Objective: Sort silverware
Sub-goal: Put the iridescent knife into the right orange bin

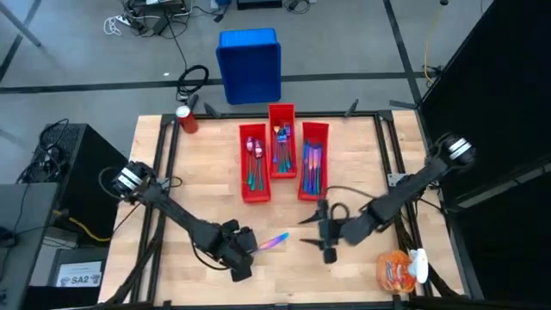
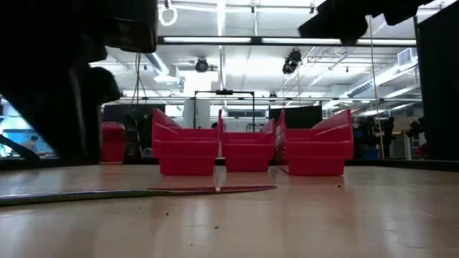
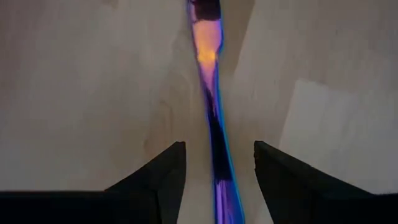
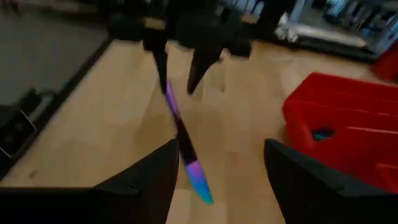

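One piece of silverware, a slim iridescent knife (image 1: 274, 242), lies flat on the wooden table (image 2: 179, 191) in front of the three red bins. My left gripper (image 1: 251, 249) is open at the knife's left end. Its fingers stand on either side of the handle (image 3: 219, 168) without touching it. The right wrist view shows this too, with the knife (image 4: 183, 140) running away from the left gripper (image 4: 177, 68). My right gripper (image 1: 317, 232) hovers open just right of the knife, holding nothing. More iridescent silverware lies in the bins (image 1: 255, 164).
Three long red bins (image 1: 281, 142) stand side by side at the table's far middle. A red can (image 1: 186, 119) stands at the far left corner, and a bag (image 1: 400, 269) lies at the near right. A blue bin (image 1: 250, 65) sits on the floor beyond the table.
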Available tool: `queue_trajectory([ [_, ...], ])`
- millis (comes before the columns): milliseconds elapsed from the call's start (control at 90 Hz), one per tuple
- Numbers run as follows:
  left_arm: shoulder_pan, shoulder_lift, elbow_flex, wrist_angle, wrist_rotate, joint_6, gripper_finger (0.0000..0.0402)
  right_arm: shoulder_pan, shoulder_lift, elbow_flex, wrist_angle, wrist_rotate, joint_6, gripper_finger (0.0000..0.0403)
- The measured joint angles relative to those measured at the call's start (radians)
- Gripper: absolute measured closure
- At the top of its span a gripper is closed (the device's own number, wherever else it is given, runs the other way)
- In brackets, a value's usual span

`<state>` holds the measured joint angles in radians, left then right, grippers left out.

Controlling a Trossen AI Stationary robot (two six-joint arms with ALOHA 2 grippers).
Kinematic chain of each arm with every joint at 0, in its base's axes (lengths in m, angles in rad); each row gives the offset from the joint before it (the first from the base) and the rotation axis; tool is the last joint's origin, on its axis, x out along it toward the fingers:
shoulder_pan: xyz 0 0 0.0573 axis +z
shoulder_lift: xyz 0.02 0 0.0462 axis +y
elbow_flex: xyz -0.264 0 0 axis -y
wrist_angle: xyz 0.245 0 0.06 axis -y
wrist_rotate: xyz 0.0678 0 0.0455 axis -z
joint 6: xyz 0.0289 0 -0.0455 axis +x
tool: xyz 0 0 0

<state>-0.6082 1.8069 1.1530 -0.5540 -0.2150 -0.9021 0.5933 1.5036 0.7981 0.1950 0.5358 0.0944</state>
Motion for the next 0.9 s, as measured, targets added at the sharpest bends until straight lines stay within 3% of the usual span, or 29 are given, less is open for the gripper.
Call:
queue_trajectory([
  [300,-0.088,0.000,0.000,-0.061,-0.018,-0.108,0.0231,-0.030,0.254,0.207,-0.113,-0.103,-0.017,0.0200],
  [500,-0.147,0.012,-0.001,-0.073,-0.106,-0.158,0.0231,-0.068,0.345,0.225,-0.114,-0.119,-0.005,0.0226],
  [900,-0.146,0.104,0.002,-0.079,-0.107,-0.186,0.0231,-0.150,0.427,0.225,-0.140,-0.207,0.072,0.0277],
])
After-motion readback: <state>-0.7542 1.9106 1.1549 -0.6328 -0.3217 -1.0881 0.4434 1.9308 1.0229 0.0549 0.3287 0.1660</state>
